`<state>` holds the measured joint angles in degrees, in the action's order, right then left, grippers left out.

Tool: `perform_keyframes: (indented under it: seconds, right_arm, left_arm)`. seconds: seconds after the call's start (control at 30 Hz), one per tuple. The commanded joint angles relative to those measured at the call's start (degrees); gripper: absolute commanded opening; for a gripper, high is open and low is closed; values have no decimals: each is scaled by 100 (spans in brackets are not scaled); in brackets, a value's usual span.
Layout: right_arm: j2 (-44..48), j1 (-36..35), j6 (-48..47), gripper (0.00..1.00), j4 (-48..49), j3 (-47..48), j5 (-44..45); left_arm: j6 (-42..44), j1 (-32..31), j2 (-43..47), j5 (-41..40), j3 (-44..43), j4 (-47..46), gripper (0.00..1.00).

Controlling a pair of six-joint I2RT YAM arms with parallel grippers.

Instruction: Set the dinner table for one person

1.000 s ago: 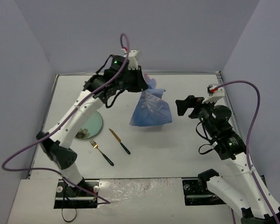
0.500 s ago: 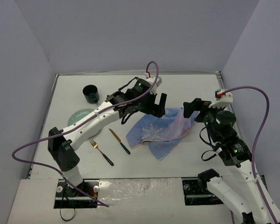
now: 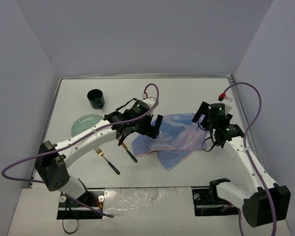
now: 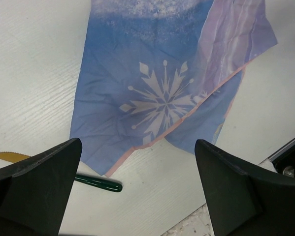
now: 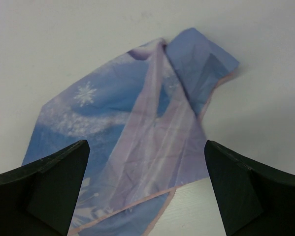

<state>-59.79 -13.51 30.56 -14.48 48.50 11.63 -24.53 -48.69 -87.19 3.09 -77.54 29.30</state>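
Note:
The white dinner table (image 3: pixel 186 93) holds a crumpled blue Frozen cloth (image 3: pixel 172 140) right of centre. A pale green plate (image 3: pixel 85 123) lies at the left with a dark green cup (image 3: pixel 95 98) behind it. A gold fork (image 3: pixel 108 161) and a gold knife (image 3: pixel 128 151), both with dark handles, lie near the cloth's left corner. My left gripper (image 3: pixel 140 129) is open and empty above the cloth's left edge (image 4: pixel 152 88) and the knife handle (image 4: pixel 98 183). My right gripper (image 3: pixel 205 119) is open and empty above the cloth's right end (image 5: pixel 137 128).
Grey walls close the table on three sides, with metal rails (image 3: pixel 241 118) along its edges. Purple cables (image 3: pixel 255 98) loop off both arms. The arm bases (image 3: pixel 216 194) stand at the near edge.

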Motion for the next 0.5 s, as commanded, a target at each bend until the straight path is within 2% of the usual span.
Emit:
perform_keyframes:
  seconds: [0.0,0.23,0.47]
  right_arm:
    - [-225,809,523,98,-42,-264,-518]
    - [-731,1197,829,92,-71,-1007,-955]
    - [-903,1208,1043,89,117,-1629,-604]
  left_arm:
    - [203,-1,-15,141,127,-592,97]
    - [402,-1,-264,158,-218,-563,97]
    - [478,80,-112,-92,-134,-441,97]
